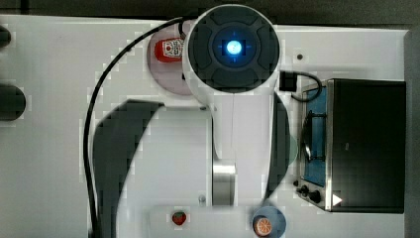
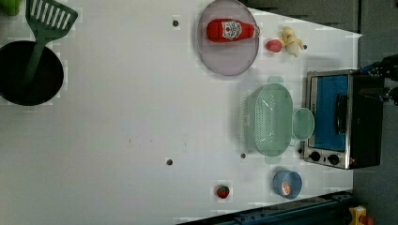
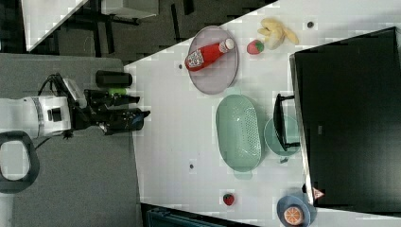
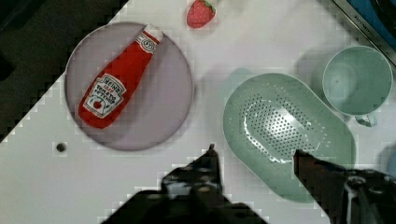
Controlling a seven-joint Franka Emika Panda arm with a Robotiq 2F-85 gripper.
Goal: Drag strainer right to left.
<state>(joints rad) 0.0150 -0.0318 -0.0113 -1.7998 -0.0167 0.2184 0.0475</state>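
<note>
White desk (image 2: 117, 117). Black toaster oven (image 2: 345, 119) at the left view's right edge. Strainer (image 2: 271, 119) just beside the oven, with the mug (image 2: 302, 124) wedged between them. Plate (image 2: 227, 58) with ketchup bottle (image 2: 231, 29) near one end of the strainer. Gripper (image 4: 256, 156) open, gripping nothing, above the strainer's rim.

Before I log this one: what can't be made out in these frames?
- Top view: the arm hides the strainer and most of the plate.
- Right view: the oven door handle crosses the mug.
- Wrist view: the open gripper covers one end of the strainer's near rim.
</note>
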